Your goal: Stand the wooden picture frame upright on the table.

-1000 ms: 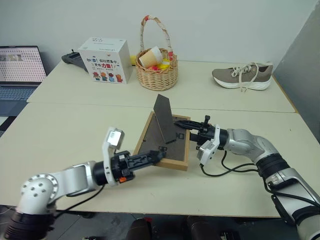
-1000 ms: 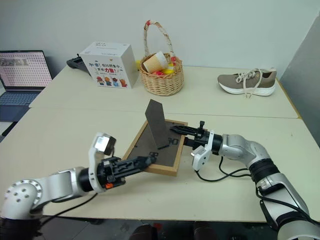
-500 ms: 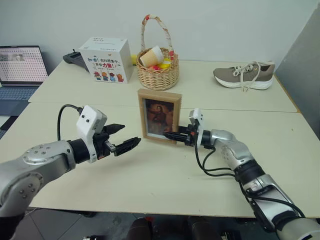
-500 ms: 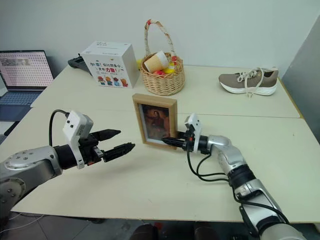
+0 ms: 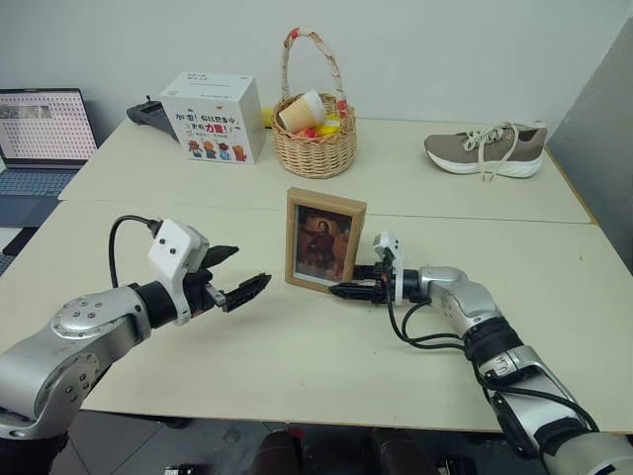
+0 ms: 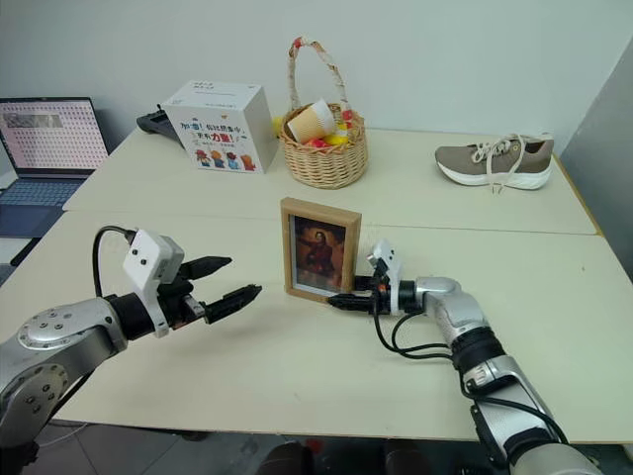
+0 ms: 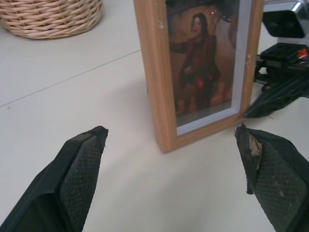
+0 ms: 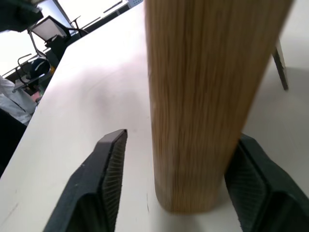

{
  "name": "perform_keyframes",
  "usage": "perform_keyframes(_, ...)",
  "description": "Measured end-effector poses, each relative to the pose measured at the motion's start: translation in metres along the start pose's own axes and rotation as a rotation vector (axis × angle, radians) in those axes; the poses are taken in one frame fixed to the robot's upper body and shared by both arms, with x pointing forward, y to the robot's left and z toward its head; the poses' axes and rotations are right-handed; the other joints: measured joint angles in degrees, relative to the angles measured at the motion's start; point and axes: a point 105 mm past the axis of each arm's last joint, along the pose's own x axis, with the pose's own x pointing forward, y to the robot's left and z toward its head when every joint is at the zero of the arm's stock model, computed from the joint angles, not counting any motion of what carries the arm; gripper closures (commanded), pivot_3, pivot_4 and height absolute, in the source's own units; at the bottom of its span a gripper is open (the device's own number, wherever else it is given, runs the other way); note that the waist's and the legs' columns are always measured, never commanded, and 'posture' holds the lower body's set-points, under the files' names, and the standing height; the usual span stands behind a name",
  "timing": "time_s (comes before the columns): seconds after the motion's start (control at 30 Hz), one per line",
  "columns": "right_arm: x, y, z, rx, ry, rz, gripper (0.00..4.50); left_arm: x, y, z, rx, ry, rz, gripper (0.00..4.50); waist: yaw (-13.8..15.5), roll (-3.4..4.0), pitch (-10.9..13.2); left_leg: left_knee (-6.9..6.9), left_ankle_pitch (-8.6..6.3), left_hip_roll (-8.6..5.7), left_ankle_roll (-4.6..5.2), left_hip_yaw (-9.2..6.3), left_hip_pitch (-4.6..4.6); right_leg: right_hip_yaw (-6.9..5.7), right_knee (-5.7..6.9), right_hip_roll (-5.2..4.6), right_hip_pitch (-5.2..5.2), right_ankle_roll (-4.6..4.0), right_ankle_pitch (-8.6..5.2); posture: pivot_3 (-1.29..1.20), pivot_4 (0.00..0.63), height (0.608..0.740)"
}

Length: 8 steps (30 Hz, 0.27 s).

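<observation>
The table (image 5: pixel 148 237) is a wide cream top with a thin seam across it, set against a pale wall. Far beyond both grippers stand a white printed box (image 5: pixel 210 118), a wicker basket (image 5: pixel 313 139) and a shoe (image 5: pixel 485 150); a laptop (image 5: pixel 40 139) sits off past the left arm.

The picture frame (image 5: pixel 323 241) stands upright on the table, portrait facing the robot, between the two grippers. The left gripper (image 5: pixel 237 282) hangs above the table short of the frame, its fingers spread wide and holding nothing. The right gripper (image 5: pixel 346 290) lies low at the frame's bottom corner.

The right wrist view shows the frame's wooden edge between that gripper's fingers (image 8: pixel 106 186), spread with a gap on one side. The left wrist view shows the portrait between its own parted fingers (image 7: pixel 79 171).
</observation>
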Motion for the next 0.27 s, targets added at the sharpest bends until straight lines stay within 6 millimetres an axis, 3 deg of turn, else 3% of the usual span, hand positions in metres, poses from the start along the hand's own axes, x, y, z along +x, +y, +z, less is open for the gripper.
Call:
perform_keyframes(0.1, -0.030, -0.002, -0.006, -0.101, 0.094, -0.026, 0.26, -0.002, 0.008, -0.001, 0.017, 0.019, 0.007, 0.00, 0.1, 0.00, 0.0, 0.00, 0.00, -0.02, 0.00, 0.01, -0.01, 0.01, -0.04, 0.00, 0.00, 0.01, 0.00, 0.00, 0.150, 0.740)
perform_keyframes(0.2, -0.066, -0.003, -0.001, -0.158, 0.168, -0.062, 0.26, -0.007, 0.016, -0.004, 0.043, 0.067, -0.002, 0.00, 0.0, 0.02, 0.0, -0.02, -0.01, -0.01, 0.01, 0.01, -0.01, 0.03, -0.04, 0.01, -0.01, 0.01, -0.01, 0.00, 0.150, 0.740)
perform_keyframes(0.27, -0.078, 0.001, 0.018, -0.183, 0.149, -0.076, 0.26, -0.008, 0.021, -0.002, 0.042, 0.066, -0.011, 0.00, -0.3, 0.05, 0.1, -0.02, -0.01, 0.06, 0.01, 0.01, 0.03, 0.06, -0.01, 0.04, -0.02, 0.00, 0.00, 0.00, 0.150, 0.740)
